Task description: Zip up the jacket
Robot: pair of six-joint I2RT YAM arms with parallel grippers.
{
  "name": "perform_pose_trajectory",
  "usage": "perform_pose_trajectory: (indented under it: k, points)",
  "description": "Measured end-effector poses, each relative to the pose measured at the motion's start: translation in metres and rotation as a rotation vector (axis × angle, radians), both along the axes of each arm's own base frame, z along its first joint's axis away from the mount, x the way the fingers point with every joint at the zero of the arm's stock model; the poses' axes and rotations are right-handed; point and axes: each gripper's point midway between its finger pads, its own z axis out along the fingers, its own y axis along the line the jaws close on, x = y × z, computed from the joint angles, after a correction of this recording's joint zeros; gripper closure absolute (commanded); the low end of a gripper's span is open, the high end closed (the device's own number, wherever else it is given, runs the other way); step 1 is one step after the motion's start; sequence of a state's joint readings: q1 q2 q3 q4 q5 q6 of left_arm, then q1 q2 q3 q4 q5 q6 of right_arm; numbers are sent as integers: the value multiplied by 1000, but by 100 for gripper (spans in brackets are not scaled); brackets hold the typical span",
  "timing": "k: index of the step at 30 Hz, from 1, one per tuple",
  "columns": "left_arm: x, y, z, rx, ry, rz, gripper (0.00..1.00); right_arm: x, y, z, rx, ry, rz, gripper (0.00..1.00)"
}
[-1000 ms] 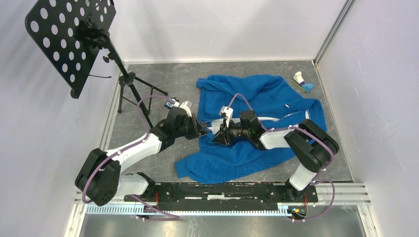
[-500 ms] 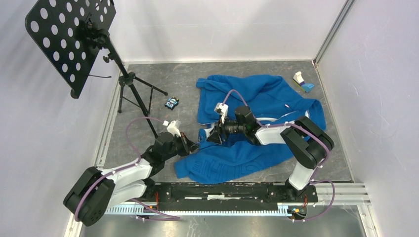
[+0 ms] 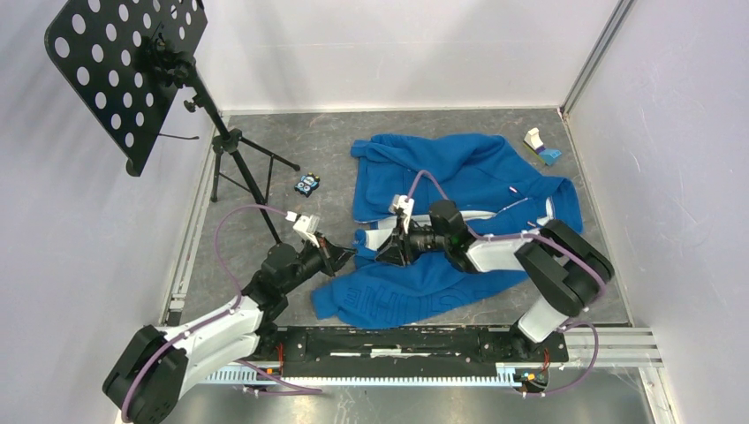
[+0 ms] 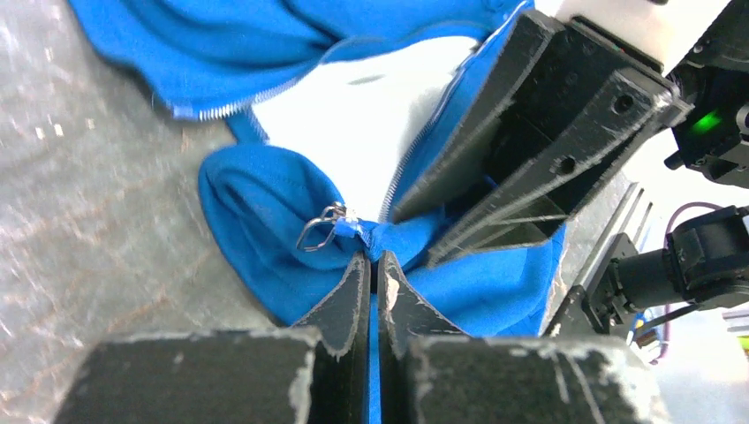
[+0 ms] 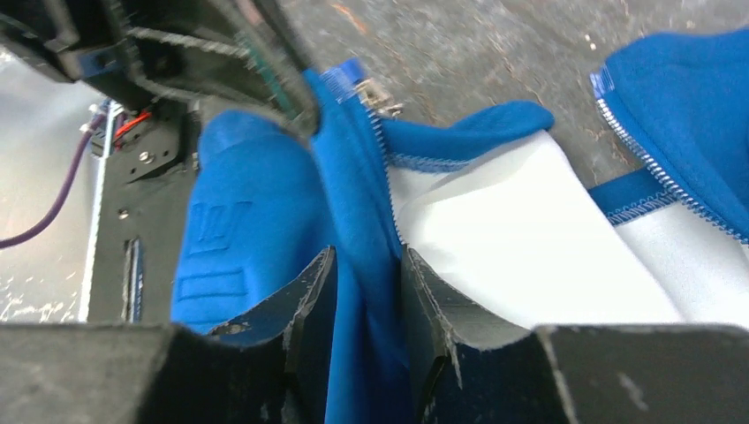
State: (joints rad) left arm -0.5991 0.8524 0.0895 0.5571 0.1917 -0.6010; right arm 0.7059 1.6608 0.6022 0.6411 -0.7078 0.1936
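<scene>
So the jacket (image 3: pixel 468 163) is sprawled on the grey table (image 3: pixel 291 128), mostly toward 1 o'clock in the overhead view. Its front is partly open with the white lining (image 4: pixel 353 124) showing. Both arms meet at the bottom hem, on the 9 o'clock end of the garment.

The left gripper (image 3: pixel 343 256) is pinched all the way closed. Its wrist cam shows a bit of blue fabric squeezed between the fingers (image 4: pixel 349 291), right at the bottom of the zipper (image 4: pixel 408 163). The little metal zipper pull (image 4: pixel 320 230) sits at about 10 o'clock off those fingertips, loose and not grabbed.

The right gripper (image 3: pixel 389 252) comes in from 3 o'clock. Its jaws are a little apart, with a thick fold of the jacket's front edge clamped in the gap, and the zipper teeth run along that fold. The two grippers are just beside each other, nearly touching.

A music stand (image 3: pixel 124 71) is off at 10 o'clock, well apart from all this.
</scene>
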Motion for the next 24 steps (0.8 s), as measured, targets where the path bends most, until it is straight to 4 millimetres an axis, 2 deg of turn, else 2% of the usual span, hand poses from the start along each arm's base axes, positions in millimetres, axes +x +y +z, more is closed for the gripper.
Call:
perform_pose_trajectory:
  k: [4,6,9,13,15,18,21,24]
  points:
    - [3,-3,21,19,-156,-48,98,-16,-8,24,87,-82,35,71]
    - [1,-7,30,32,-232,-90,98,-21,-8,31,115,-104,57,70]
    - [-2,-15,41,39,-336,-160,98,-23,-6,36,136,-115,74,62]
    - [-10,-26,40,56,-388,-264,98,-20,-5,38,133,-115,72,50]
    - [-14,-31,39,59,-403,-309,98,-12,-3,43,121,-116,62,38]
    - [-19,-35,43,55,-437,-357,98,8,1,58,116,-136,33,28]
    - [-19,-36,51,54,-483,-370,98,14,-2,63,120,-123,37,25]
    - [-23,-37,56,50,-511,-394,98,5,-4,65,141,-96,93,24]
